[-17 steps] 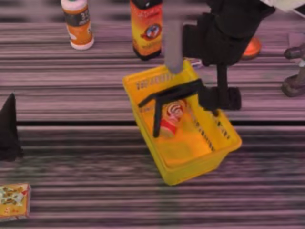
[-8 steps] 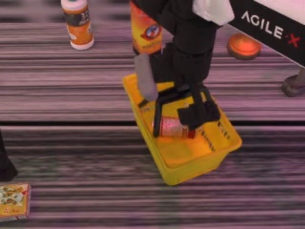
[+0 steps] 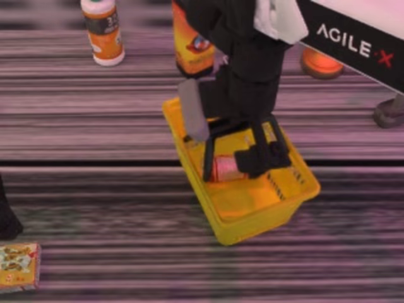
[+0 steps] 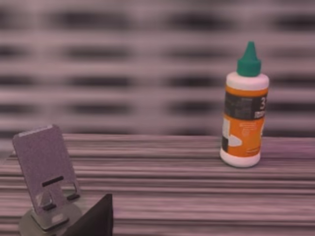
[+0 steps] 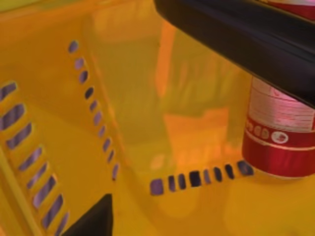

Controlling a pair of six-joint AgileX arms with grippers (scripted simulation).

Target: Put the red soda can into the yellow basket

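The yellow basket (image 3: 252, 211) sits at the middle of the table with its black handle (image 3: 209, 154) folded across it. Inside it, under the handle, is the red soda can (image 3: 226, 169); in the right wrist view the red soda can (image 5: 280, 140) rests against the perforated basket wall (image 5: 98, 132). My right gripper (image 3: 261, 156) is low inside the basket, just right of the can and not holding it, fingers apart. One dark fingertip (image 5: 93, 221) shows over the basket floor. My left arm (image 3: 6, 218) is parked at the table's left edge.
A tall orange-red bottle (image 3: 189, 47) stands just behind the basket and a white-based orange bottle (image 3: 103, 31) at the back left. An orange disc (image 3: 322, 63) and a dark object (image 3: 388, 113) lie at the right, a printed box (image 3: 19, 266) at the front left.
My right arm swung left and dropped into the basket beside the can. The can went from leaning to lying lower under the handle. The left arm drew back toward the left edge.
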